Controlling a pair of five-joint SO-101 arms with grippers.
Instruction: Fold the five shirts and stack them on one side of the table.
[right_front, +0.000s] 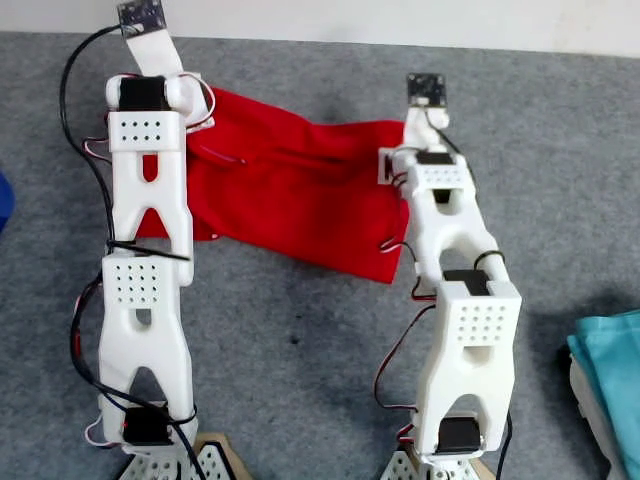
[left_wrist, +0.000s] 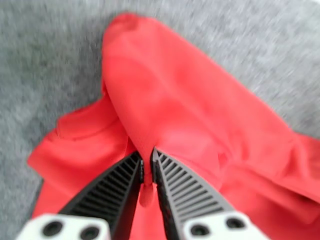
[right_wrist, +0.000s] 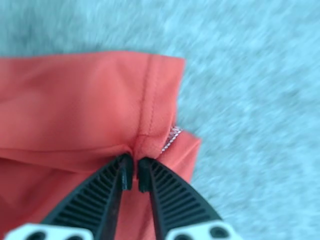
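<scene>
Two arms stand at one table (right_front: 300, 340): one left arm (right_front: 150, 200) and one right arm (right_front: 465, 330). Each bears one gripper, two in all: the left gripper (left_wrist: 147, 162) and the right gripper (right_wrist: 131, 172). Each gripper has two black ribbed fingers (left_wrist: 114, 187), four in all. Each arm carries one small camera board (right_front: 140, 15) at its far end, so two boards.

Two shirts can be counted: one red shirt (right_front: 290, 195) and one teal shirt (right_front: 612, 350). One pale layer (right_front: 590, 420) lies under the teal shirt; whether it is a shirt cannot be told. One blue thing (right_front: 3, 200) shows at the table's left edge.
</scene>
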